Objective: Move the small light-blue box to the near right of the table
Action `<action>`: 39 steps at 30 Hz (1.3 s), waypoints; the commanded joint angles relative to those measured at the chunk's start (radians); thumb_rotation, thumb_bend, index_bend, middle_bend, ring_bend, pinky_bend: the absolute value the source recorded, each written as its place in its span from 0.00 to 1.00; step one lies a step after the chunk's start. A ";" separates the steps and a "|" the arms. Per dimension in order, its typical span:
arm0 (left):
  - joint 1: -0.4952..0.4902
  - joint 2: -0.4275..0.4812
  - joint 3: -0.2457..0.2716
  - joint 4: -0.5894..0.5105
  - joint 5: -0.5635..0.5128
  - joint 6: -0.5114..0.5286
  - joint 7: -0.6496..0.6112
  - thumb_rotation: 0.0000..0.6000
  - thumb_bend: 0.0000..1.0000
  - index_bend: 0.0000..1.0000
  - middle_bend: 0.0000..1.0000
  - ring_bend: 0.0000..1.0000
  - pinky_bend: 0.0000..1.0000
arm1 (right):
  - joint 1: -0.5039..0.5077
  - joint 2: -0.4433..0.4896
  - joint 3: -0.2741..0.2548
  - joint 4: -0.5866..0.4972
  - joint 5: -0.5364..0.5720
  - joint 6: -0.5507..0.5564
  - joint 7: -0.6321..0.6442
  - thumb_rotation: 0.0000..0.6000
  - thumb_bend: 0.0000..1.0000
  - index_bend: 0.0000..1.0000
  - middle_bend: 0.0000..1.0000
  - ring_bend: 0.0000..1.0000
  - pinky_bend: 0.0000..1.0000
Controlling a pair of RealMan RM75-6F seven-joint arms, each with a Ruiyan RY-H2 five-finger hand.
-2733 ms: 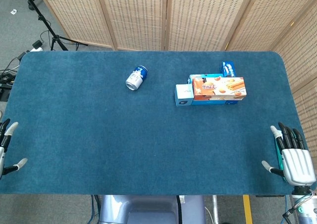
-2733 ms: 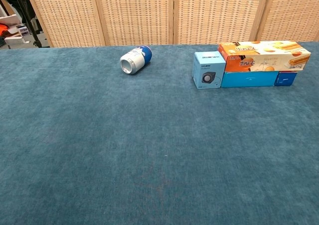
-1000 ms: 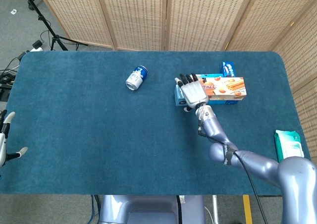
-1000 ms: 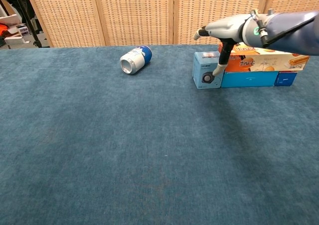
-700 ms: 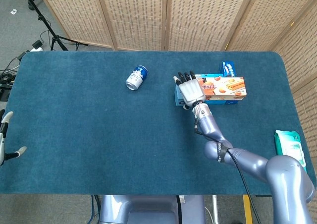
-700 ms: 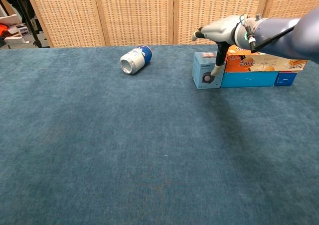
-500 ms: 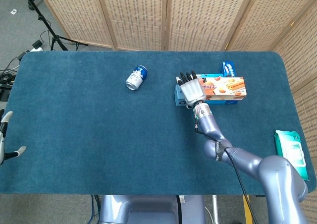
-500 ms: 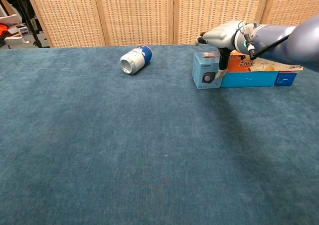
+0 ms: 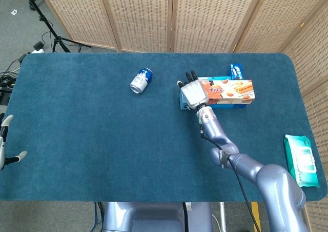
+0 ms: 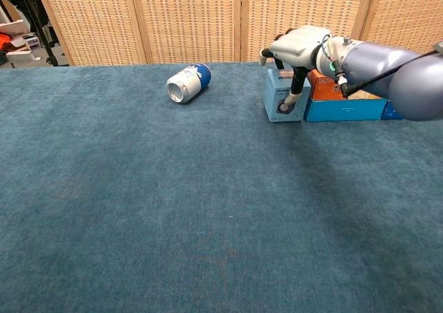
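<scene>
The small light-blue box (image 9: 183,103) (image 10: 275,100) stands at the far centre-right of the blue table (image 9: 102,139), against the left end of a stack of snack boxes. My right hand (image 9: 192,93) (image 10: 299,46) lies over its top, fingers reaching down behind it and the thumb (image 10: 291,97) pressed on its front face, gripping it. The box still rests on the table. My left hand (image 9: 5,150) shows only at the near left edge in the head view, fingers apart and holding nothing.
An orange biscuit box (image 9: 228,90) lies on a blue box (image 10: 346,109) just right of the light-blue one; a small dark-blue pack (image 9: 235,70) sits behind. A can (image 9: 141,80) (image 10: 187,82) lies on its side further left. A green wipes pack (image 9: 300,160) lies near the table's right edge.
My right arm swung from the near right edge to the light-blue box. The hand lowered onto it, the thumb moved onto its front face, and the box shifted slightly left.
</scene>
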 commanded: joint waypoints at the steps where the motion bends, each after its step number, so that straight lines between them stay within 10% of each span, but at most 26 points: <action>1: 0.000 0.001 0.001 -0.001 0.000 -0.001 0.000 1.00 0.00 0.00 0.00 0.00 0.00 | -0.006 -0.013 -0.009 0.040 -0.103 0.041 0.101 1.00 0.41 0.18 0.47 0.03 0.00; 5: 0.001 0.006 0.004 -0.007 0.006 0.002 -0.006 1.00 0.00 0.00 0.00 0.00 0.00 | -0.017 0.041 -0.007 -0.037 -0.167 0.096 0.140 1.00 0.41 0.18 0.48 0.04 0.00; 17: 0.029 0.033 0.039 -0.034 0.099 0.056 -0.054 1.00 0.00 0.00 0.00 0.00 0.00 | -0.188 0.480 -0.017 -0.705 -0.298 0.306 0.129 1.00 0.45 0.18 0.47 0.05 0.00; 25: 0.032 0.040 0.052 -0.027 0.127 0.058 -0.081 1.00 0.00 0.00 0.00 0.00 0.00 | -0.415 0.691 -0.195 -0.922 -0.480 0.481 0.129 1.00 0.62 0.18 0.47 0.08 0.02; 31: 0.043 0.044 0.065 -0.041 0.169 0.090 -0.084 1.00 0.00 0.00 0.00 0.00 0.00 | -0.524 0.678 -0.285 -0.973 -0.462 0.473 0.032 1.00 0.67 0.18 0.46 0.10 0.04; 39: 0.050 0.046 0.071 -0.043 0.186 0.102 -0.092 1.00 0.00 0.00 0.00 0.00 0.00 | -0.586 0.579 -0.270 -0.941 -0.440 0.492 -0.035 1.00 0.76 0.23 0.44 0.12 0.07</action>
